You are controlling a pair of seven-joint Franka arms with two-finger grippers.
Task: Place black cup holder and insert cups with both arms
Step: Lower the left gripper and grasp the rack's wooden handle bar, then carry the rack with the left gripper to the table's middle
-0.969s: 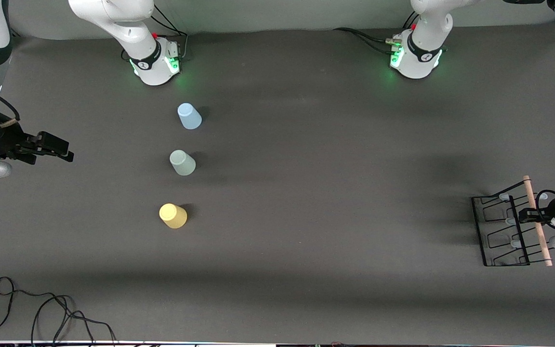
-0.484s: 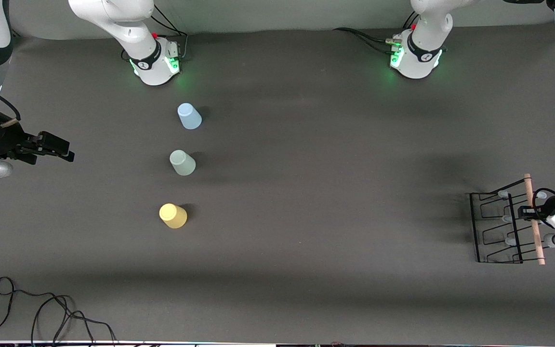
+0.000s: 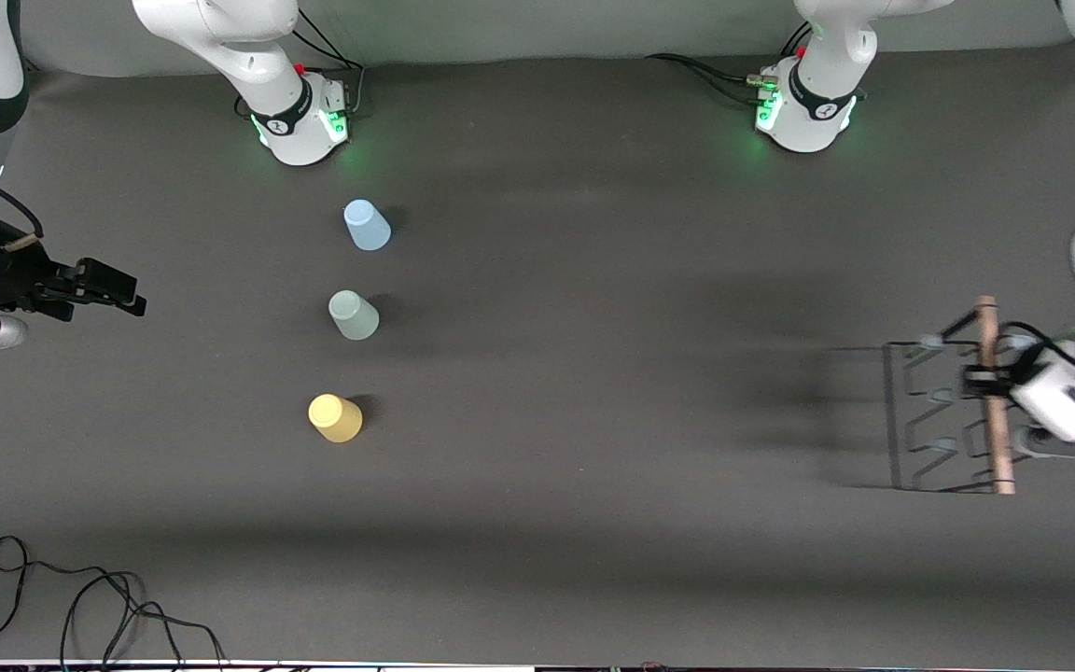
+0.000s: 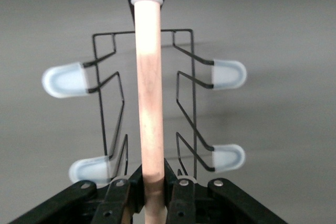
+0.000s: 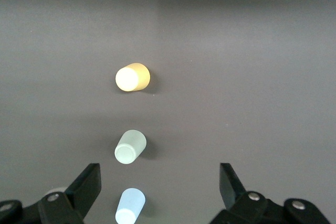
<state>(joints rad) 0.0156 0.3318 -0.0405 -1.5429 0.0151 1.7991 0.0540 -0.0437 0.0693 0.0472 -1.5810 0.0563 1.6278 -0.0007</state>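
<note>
My left gripper is shut on the wooden rod handle of the black cup holder and holds the rack in the air over the left arm's end of the table. The pale-tipped pegs show beneath the rod. Three cups stand upside down in a row toward the right arm's end: light blue farthest from the front camera, mint green in the middle, yellow nearest. They also show in the right wrist view: yellow, green, blue. My right gripper is open, waiting up in the air.
A loose black cable lies at the table's front edge toward the right arm's end. The two arm bases stand along the back edge.
My left gripper has carried the cup holder toward the middle of the table and a little higher. The right arm and the cups have not moved.
</note>
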